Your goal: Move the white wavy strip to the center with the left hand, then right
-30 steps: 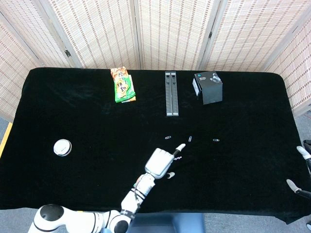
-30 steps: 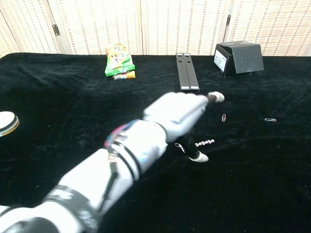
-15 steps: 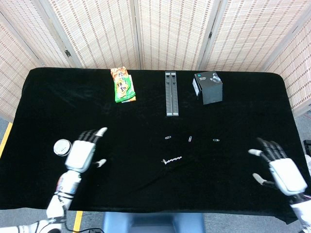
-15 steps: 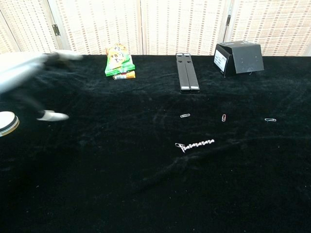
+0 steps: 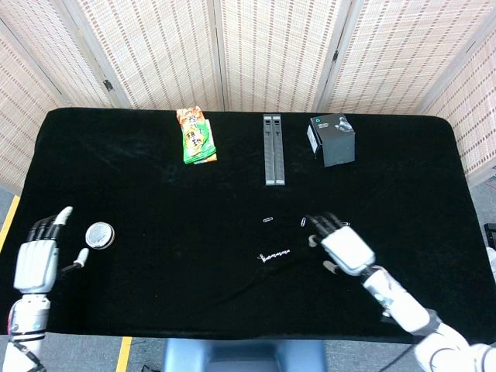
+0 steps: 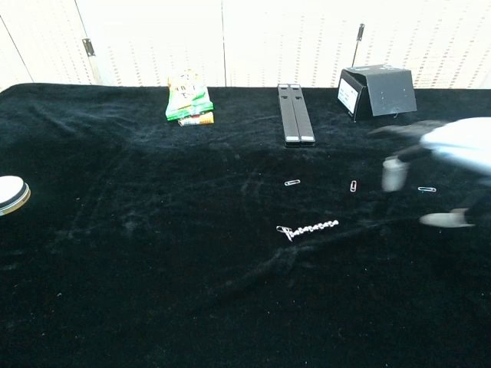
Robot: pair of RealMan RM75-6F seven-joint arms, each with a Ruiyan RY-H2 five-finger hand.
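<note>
- Since half a second ago the right hand (image 5: 343,246) has swung in from the table's right edge toward the middle; it now hovers just at 3 o'clock of the white wavy strip (image 5: 275,255), fingers spread, holding nothing.
- The left hand (image 5: 35,260) has drawn back to the table's left edge, at 9 o'clock of the round white tin (image 5: 100,234), fingers apart and empty.
- The strip has not shifted; it lies flat near the centre of the black cloth table (image 5: 155,194).
- Three paper clips (image 5: 303,222) lie at 12 to 2 o'clock of the strip.
- Woven folding screens (image 5: 271,46) stand behind.
- Along the far edge lie a green snack packet (image 5: 196,136), a grey bar (image 5: 273,149) and a black box (image 5: 332,139); whether the box holds anything cannot be told.
</note>
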